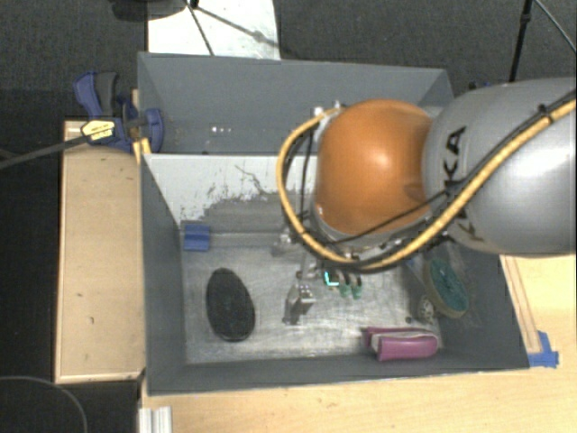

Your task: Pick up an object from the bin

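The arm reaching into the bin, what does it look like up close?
The arm is a thick, rounded silver-grey tube with dark lettering on its side. Its wrist wears a smooth orange dome, ringed by looping yellow and black cables. Below hangs a small metal gripper.

Light is even, falling from overhead: the orange cover wears a pale sheen on its crown and darkens toward its underside. The arm right of the cover has the same dull gleam along its upper side. Below and left of the cover, the bin floor gives off a pale, scuffed glare; beneath the cover it lies in shade. Above-left of the cover, a white sheet is the brightest patch amid dark flooring
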Motion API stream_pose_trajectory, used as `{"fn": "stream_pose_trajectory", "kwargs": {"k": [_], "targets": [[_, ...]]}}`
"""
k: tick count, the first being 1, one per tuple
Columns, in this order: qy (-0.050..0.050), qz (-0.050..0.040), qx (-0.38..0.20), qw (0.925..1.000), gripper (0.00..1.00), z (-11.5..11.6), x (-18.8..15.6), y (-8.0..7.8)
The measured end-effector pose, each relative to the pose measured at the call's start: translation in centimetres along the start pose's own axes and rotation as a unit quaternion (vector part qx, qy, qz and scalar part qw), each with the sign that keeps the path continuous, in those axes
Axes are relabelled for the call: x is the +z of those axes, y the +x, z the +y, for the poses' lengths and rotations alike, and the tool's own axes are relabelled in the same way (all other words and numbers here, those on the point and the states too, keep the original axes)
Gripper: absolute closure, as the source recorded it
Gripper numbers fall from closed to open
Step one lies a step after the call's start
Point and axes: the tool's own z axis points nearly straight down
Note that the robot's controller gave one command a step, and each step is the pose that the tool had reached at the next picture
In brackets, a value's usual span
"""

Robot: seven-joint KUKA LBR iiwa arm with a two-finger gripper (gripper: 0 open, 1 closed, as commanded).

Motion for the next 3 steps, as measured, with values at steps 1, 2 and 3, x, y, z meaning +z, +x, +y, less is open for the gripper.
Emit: {"fn": "stream_pose_trajectory", "kwargs": {"k": [1,2,3], "targets": [[0.000,0.0000,0.039,0.9993,0.00,7.8,14.8,-2.5],[0.000,-0.0024,0.043,0.9991,1.00,7.5,14.4,-2.7],[-0.001,-0.0058,-0.055,0.9985,1.00,7.3,1.1,-3.0]]}}
